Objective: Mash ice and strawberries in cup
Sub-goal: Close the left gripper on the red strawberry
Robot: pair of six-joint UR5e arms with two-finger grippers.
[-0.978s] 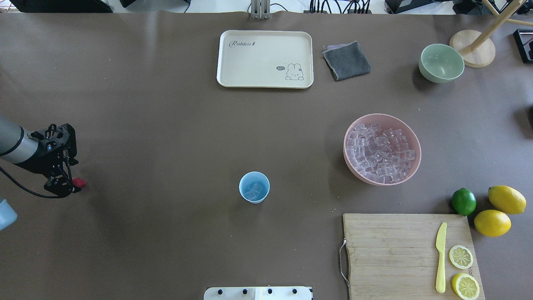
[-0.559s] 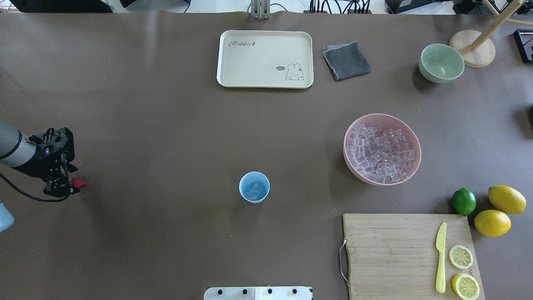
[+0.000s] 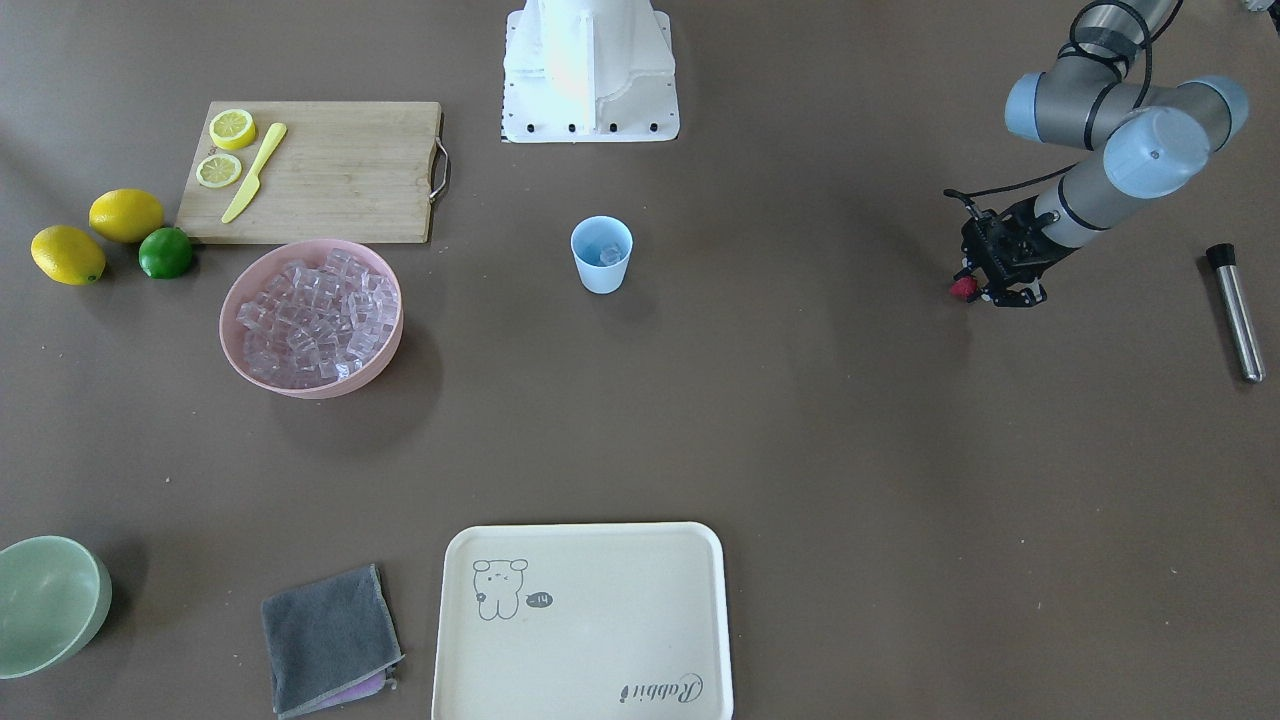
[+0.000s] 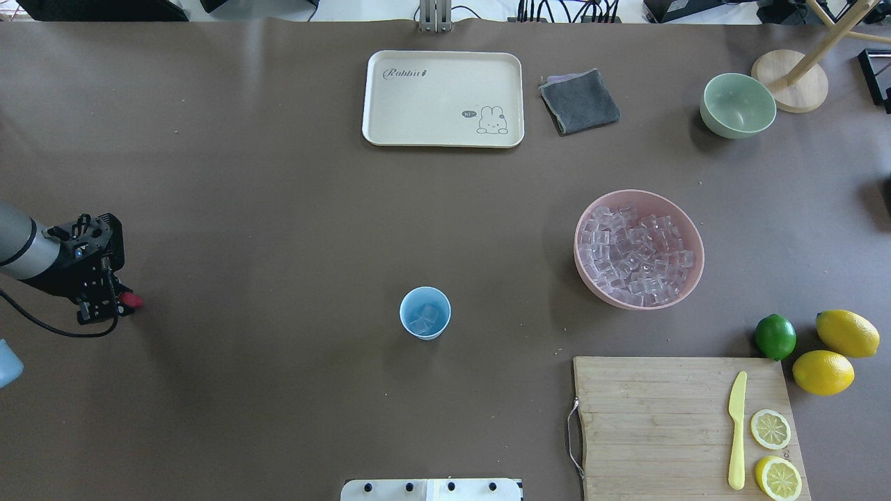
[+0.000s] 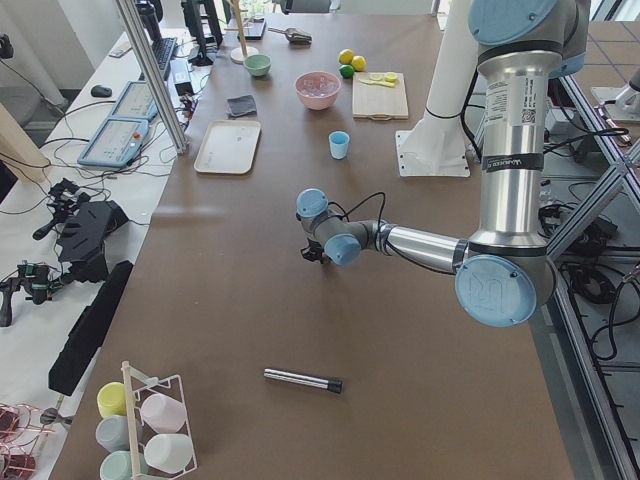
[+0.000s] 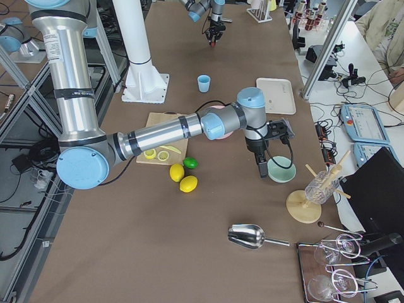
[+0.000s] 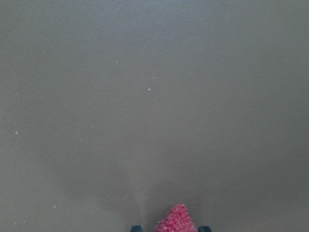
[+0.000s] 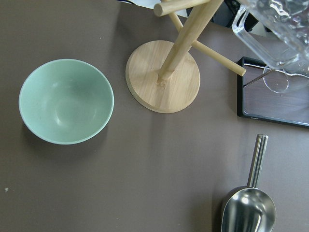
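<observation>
My left gripper (image 4: 115,304) is at the table's far left, shut on the small dark red strawberry (image 4: 130,300). In the front view the gripper (image 3: 978,291) holds the berry (image 3: 963,288) just above the table. The left wrist view shows the berry (image 7: 176,220) between the fingertips. The light blue cup (image 4: 425,313) stands mid-table, far to the right of this gripper, with a few clear ice cubes (image 4: 424,319) inside. It also shows in the front view (image 3: 601,254). My right gripper (image 6: 262,170) hangs beside the pale green bowl (image 6: 280,169); I cannot tell if it is open.
A pink bowl (image 4: 696,275) full of ice cubes is right of the cup. A cutting board (image 4: 654,424) holds a yellow knife and lemon slices, with a lime (image 4: 775,337) and two lemons beside it. A tray (image 4: 443,98), grey cloth (image 4: 579,101), metal muddler (image 3: 1237,312) and scoop (image 8: 248,208) also lie about.
My left wrist has shifted a little left and toward the near edge. The strawberry has stayed at the fingertips and moved only slightly.
</observation>
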